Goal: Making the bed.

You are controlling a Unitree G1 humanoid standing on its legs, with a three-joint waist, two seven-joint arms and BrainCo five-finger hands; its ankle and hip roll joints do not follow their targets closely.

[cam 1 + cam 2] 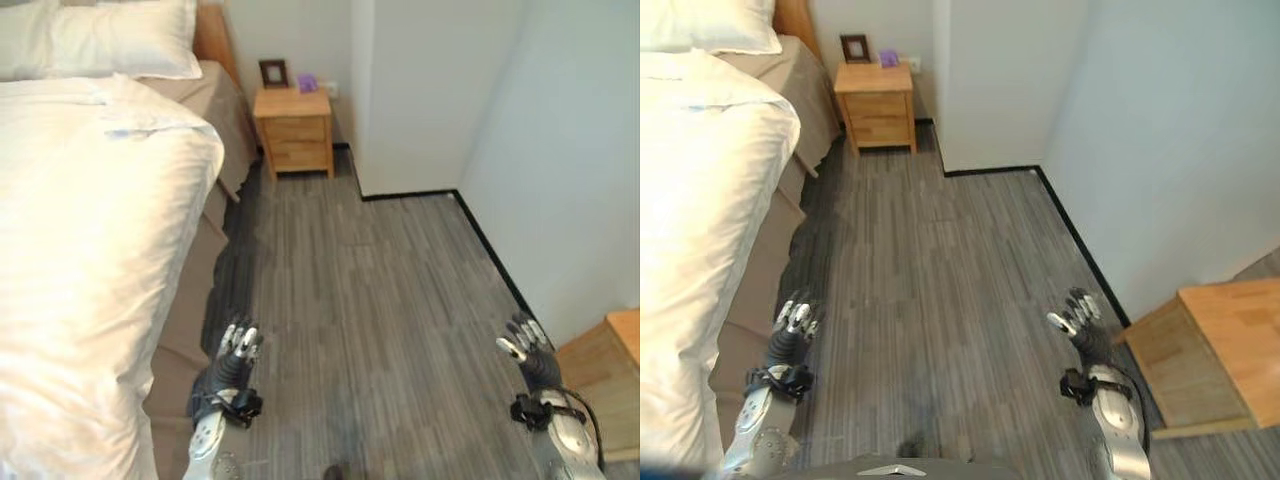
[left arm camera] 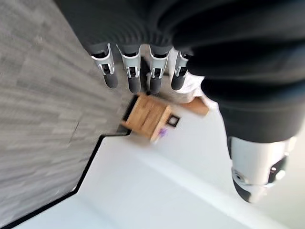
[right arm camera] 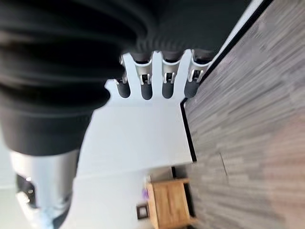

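The bed (image 1: 190,330) runs along the left, with a tan base and a rumpled white duvet (image 1: 80,250) lying over it. White pillows (image 1: 110,40) rest at its head by the wooden headboard. My left hand (image 1: 228,372) hangs low over the floor just beside the bed's edge, fingers straight and holding nothing. My right hand (image 1: 530,352) hangs at the lower right over the floor, fingers (image 3: 143,86) relaxed and empty. Neither hand touches the bedding.
A wooden nightstand (image 1: 293,127) with a small picture frame (image 1: 273,72) and a purple item stands by the bed's head. A white wall corner (image 1: 400,120) juts in on the right. A wooden piece of furniture (image 1: 1210,350) stands at the lower right. Grey plank floor (image 1: 380,300) lies between.
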